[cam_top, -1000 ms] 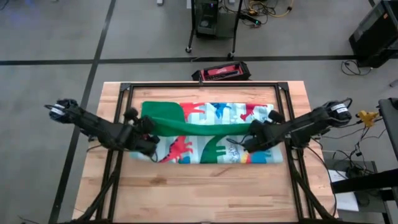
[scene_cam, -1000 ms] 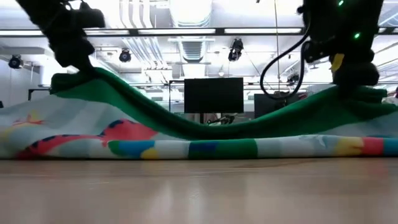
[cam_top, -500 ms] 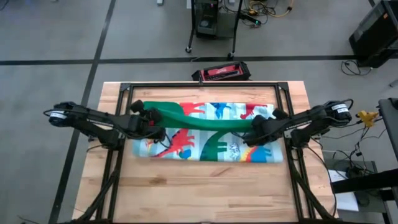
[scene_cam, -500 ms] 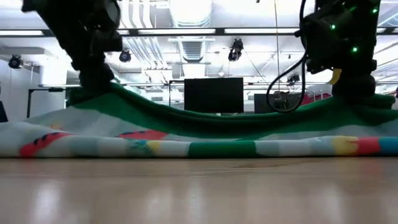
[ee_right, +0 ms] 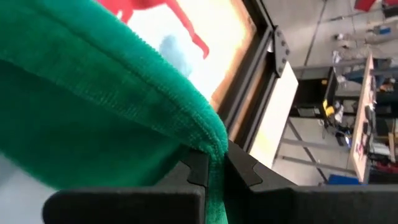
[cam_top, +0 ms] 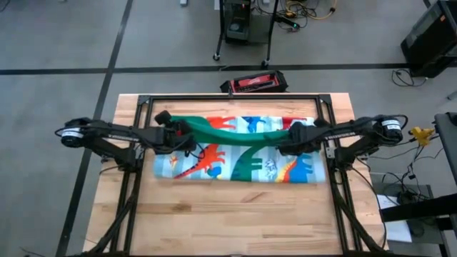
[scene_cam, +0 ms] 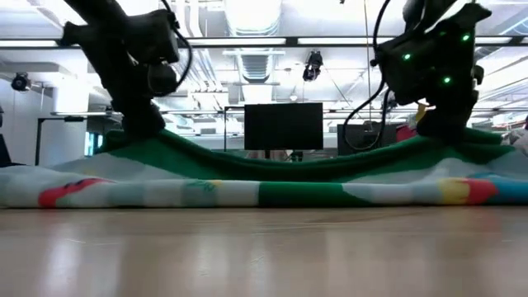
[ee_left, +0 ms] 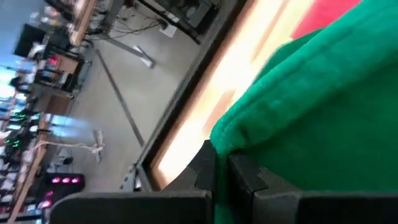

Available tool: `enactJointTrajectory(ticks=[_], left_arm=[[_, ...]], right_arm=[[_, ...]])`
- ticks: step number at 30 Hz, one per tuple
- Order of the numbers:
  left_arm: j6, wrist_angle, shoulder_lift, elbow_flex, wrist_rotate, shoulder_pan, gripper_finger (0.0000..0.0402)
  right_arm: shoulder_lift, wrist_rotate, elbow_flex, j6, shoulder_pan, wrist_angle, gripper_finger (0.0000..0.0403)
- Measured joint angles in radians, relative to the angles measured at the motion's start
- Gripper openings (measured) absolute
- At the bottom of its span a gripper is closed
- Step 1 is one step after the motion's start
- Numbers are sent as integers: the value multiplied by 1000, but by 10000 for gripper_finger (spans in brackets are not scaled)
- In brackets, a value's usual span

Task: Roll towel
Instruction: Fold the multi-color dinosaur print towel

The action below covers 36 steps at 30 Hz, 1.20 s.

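The towel [cam_top: 243,168] lies spread across the middle of the wooden table, its dinosaur-printed face up. Its green edge [cam_top: 235,135] is raised off that face and sags as a band between my two grippers, which also shows in the low view [scene_cam: 289,169]. My left gripper [cam_top: 187,135] is shut on the band's left end. My right gripper [cam_top: 284,145] is shut on its right end. The towel's near part [scene_cam: 264,194] rests flat on the table. My left gripper pinches the towel's folded green edge [ee_left: 231,144] between its two fingers at the band's left end, slanting down from the table's left. The cloth there is lifted off the printed face. My right gripper pinches the green edge [ee_right: 214,148] between its two fingers at the band's right end, slanting down from the table's right. The band between the two holds hangs slack.
A black metal frame [cam_top: 232,98] runs round the table's far part and sides. A red and black case [cam_top: 253,83] lies on the floor past the far edge. Bare wood [cam_top: 228,221] stretches in front of the towel.
Both grippers have moved toward the table's far edge and slightly down, staying shut on the green edge. The green band has travelled from the towel's middle to its far part, uncovering more of the printed face. The towel's near part has stayed flat.
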Motion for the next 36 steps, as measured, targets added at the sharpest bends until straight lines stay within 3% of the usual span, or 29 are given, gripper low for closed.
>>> enactJointTrajectory(ticks=[7,14,20,26,31,36], left_arm=[[32,-19,26,18,-27,38,0],[46,-79,-5,79,-79,53,0],[126,3,8,87,40,192,0],[160,34,57,70,47,309,0],[237,214,124,36,144,334,0],[271,257,198,33,101,337,0]], right_arm=[[0,-1,-51,-137,-91,186,3],[-16,64,-47,-157,-157,189,3],[2,113,-59,-304,-271,360,3],[25,110,-69,-427,-373,483,3],[25,89,-71,-446,-386,503,3],[25,86,-87,-510,-395,607,3]])
